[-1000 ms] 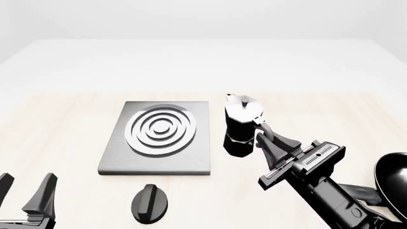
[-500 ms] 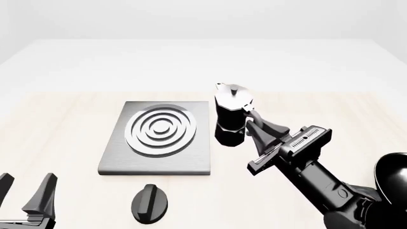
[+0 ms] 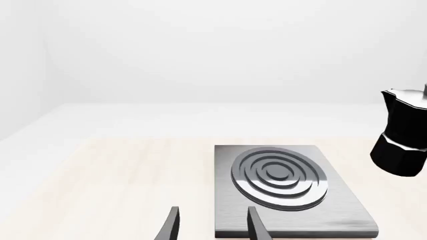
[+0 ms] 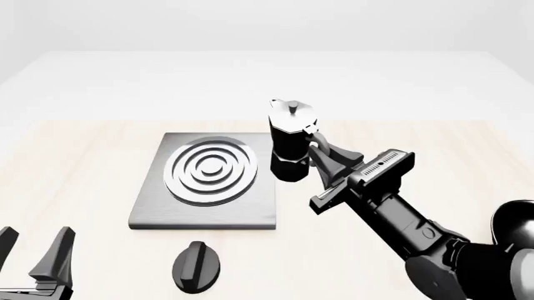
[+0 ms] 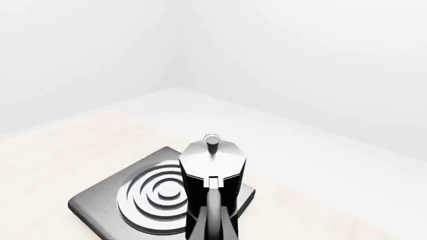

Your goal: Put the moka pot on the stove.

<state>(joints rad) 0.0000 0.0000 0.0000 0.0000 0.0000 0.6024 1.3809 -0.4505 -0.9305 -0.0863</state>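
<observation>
Above table (image 4: 100,162), moka pot (image 4: 289,140) between right jaws.

A pale wood-grain tabletop (image 4: 92,162) stretches across a bare white room — plain white floor beyond its far edge, plain white walls (image 5: 300,55) meeting at a soft corner. Light is even and diffuse throughout — only faint shadows fall on the surface.

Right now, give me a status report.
Right gripper shut on moka pot, lifted at stove right edge. Left gripper open, idle. Burner clear.
</observation>
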